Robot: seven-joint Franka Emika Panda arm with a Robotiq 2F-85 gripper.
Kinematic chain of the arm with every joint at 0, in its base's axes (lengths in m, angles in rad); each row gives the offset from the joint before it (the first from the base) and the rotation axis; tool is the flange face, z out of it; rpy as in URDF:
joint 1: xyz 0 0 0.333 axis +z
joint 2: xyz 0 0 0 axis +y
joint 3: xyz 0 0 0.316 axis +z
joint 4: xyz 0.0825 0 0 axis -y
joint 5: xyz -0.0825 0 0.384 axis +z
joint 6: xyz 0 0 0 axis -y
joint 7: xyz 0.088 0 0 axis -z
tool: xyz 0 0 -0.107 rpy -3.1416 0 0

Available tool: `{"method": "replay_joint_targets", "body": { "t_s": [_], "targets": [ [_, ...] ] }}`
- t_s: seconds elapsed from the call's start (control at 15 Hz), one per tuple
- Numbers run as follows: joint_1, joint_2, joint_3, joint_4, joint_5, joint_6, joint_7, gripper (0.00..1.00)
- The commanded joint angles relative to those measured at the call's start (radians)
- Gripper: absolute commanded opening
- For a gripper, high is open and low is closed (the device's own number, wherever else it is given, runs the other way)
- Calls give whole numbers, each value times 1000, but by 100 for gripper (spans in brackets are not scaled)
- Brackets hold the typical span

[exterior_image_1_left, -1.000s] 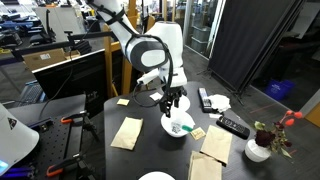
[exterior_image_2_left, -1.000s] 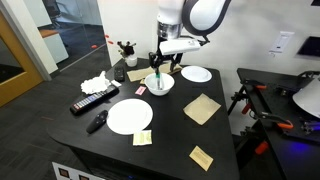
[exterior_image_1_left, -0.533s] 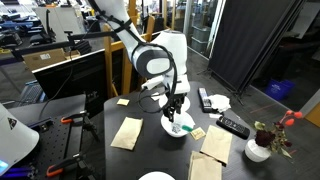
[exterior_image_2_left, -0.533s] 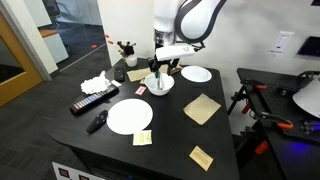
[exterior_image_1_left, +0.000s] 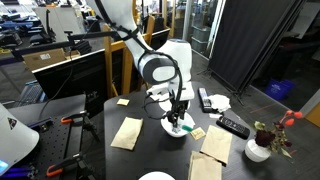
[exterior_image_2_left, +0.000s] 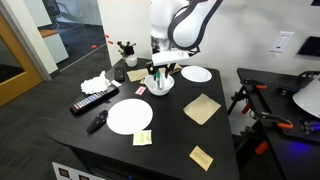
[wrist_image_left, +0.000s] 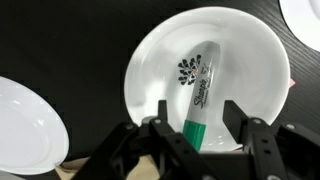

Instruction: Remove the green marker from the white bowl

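- Wrist view: gripper [wrist_image_left: 196,110] is sitting open, fingers [wrist_image_left: 160,112] straddling the marker [wrist_image_left: 199,88]. A gap is showing on both sides, so nothing is touching it.
- Marker is leaning inside the bowl [wrist_image_left: 255,60], against the side. The white printed end is pointing away from the camera and the green end is running in between the fingers.
- Plate [wrist_image_left: 25,125] is lying just beside the bowl at frame left. A second plate [wrist_image_left: 306,10] is peeking in at the top right corner.
- In an exterior view: gripper [exterior_image_1_left: 177,110] is pointing straight down into the bowl [exterior_image_1_left: 178,127], tips about at rim level. Jaw gap is too small to read here. Remote [exterior_image_1_left: 232,126] is lying near the bowl, and a vase [exterior_image_1_left: 258,150] with red flowers is standing well apart by the table edge.
- In an exterior view: gripper [exterior_image_2_left: 160,72] is hanging over the bowl [exterior_image_2_left: 161,86] toward the back of the black table [exterior_image_2_left: 170,140]. Marker's green end is showing in the bowl. Crumpled tissue [exterior_image_2_left: 97,82] is lying off to one side and a tan napkin [exterior_image_2_left: 201,108] to the other.
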Motion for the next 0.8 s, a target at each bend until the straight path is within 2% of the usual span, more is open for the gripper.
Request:
{"method": "replay_joint_targets", "body": {
  "t_s": [0.0,0.73],
  "targets": [
    [23,38,-22,54,29,-29,1,62],
    [61,116,-59,140,22,-71,22,57]
  ]
}}
